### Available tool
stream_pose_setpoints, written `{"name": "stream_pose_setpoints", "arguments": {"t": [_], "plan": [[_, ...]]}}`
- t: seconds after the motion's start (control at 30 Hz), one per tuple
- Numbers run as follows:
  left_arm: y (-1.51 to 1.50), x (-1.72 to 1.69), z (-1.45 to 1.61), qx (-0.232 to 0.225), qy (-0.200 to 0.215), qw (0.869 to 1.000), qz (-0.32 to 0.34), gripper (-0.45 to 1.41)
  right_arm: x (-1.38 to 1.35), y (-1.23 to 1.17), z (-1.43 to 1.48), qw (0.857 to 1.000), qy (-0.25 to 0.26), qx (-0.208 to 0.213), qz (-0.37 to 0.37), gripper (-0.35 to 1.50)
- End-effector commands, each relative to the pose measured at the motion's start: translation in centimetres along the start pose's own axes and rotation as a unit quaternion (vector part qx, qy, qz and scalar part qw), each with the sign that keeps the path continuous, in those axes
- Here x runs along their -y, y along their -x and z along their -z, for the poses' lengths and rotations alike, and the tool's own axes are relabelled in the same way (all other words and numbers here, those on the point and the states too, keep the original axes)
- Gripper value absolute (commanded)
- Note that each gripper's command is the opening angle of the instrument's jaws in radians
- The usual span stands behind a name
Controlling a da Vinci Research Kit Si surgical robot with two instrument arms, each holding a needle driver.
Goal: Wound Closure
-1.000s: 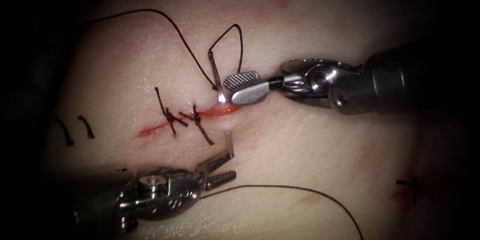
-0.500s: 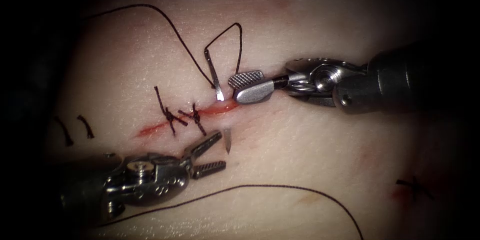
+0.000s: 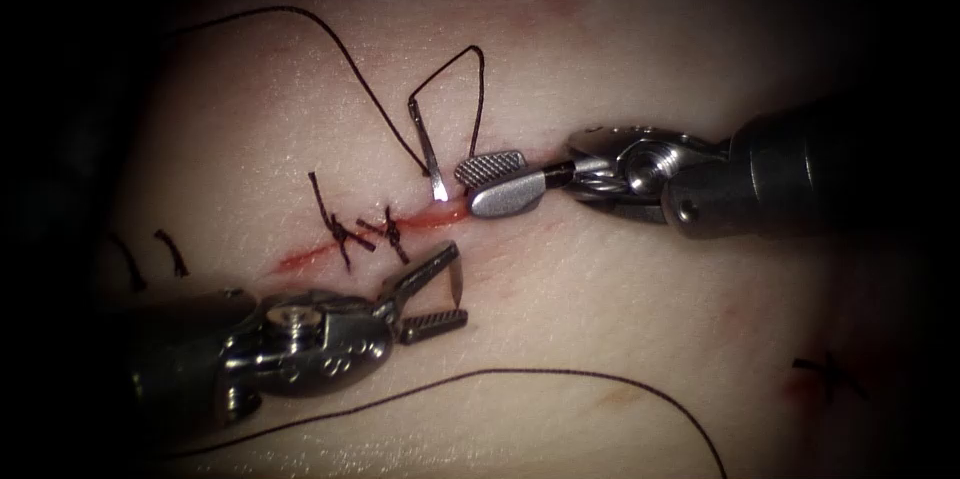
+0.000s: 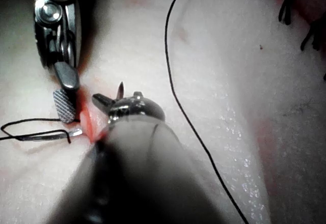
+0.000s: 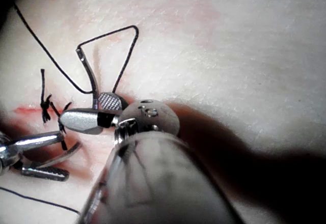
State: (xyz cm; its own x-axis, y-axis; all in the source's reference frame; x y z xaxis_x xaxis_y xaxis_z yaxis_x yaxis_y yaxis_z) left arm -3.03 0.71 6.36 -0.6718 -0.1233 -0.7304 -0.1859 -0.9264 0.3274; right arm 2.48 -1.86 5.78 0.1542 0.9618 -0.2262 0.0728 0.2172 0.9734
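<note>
**Needle across the cut, left tool closing on the tip**

Pale tissue (image 3: 620,299) forms the field, with a short red cut (image 3: 400,229) running left to right and red fluid (image 3: 300,259) along it. Two knots (image 3: 365,234) already cross the cut's left part, with cut ends (image 3: 150,257) lying further left. The needle (image 3: 428,144) sits in the tissue across the open right part of the cut: its swaged end stands clear above the cut, its tip (image 3: 455,284) emerges below. Thread (image 3: 330,39) runs from the swage in a loop (image 3: 470,89) and away to the upper left; another strand (image 3: 560,375) lies across the lower tissue.

The right tool (image 3: 495,184) rests just right of the needle's upper part, jaws parted, holding nothing; the right wrist view shows its jaws (image 5: 94,113) spread beside the needle shaft (image 5: 89,79). The left tool (image 3: 435,294) has its jaws wide apart with the tip between them, not gripped.

Compared with one second ago, the left tool has moved up toward the cut and now brackets the tip, which earlier stood above its jaws. The right tool has barely shifted. The needle appears unchanged in position. The left wrist view shows the tip (image 4: 120,89) standing just beside the left tool (image 4: 109,104).
</note>
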Motion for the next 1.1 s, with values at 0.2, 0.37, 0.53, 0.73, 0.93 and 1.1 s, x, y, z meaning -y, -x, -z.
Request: {"name": "stream_pose_setpoints", "arguments": {"t": [0.2,0.37,0.53,0.73,0.93,1.1], "plan": [[0.04,-0.01,-0.15,-0.019,0.003,1.000,-0.005,0.27,-0.02,0.07,-0.05,1.000,-0.004,-0.002,-0.001,1.06],[0.14,0.06,-0.22,-0.028,0.002,1.000,-0.007,0.12,0.00,0.07,-0.02,1.000,-0.005,-0.008,-0.001,1.06],[0.21,0.06,-0.26,-0.040,0.015,0.999,0.006,-0.45,0.04,0.07,0.01,1.000,-0.006,-0.011,-0.003,1.06],[0.11,-0.03,-0.24,-0.102,0.069,0.988,0.091,-0.45,0.09,0.06,0.06,1.000,-0.010,-0.011,-0.005,1.06],[-0.11,-0.11,-0.18,-0.165,0.136,0.953,0.215,-0.45,0.13,0.06,0.08,1.000,-0.013,-0.013,-0.003,1.06],[-0.25,-0.11,-0.08,-0.186,0.186,0.911,0.319,-0.45,0.13,0.07,0.10,1.000,-0.013,-0.013,0.000,1.05]]}}
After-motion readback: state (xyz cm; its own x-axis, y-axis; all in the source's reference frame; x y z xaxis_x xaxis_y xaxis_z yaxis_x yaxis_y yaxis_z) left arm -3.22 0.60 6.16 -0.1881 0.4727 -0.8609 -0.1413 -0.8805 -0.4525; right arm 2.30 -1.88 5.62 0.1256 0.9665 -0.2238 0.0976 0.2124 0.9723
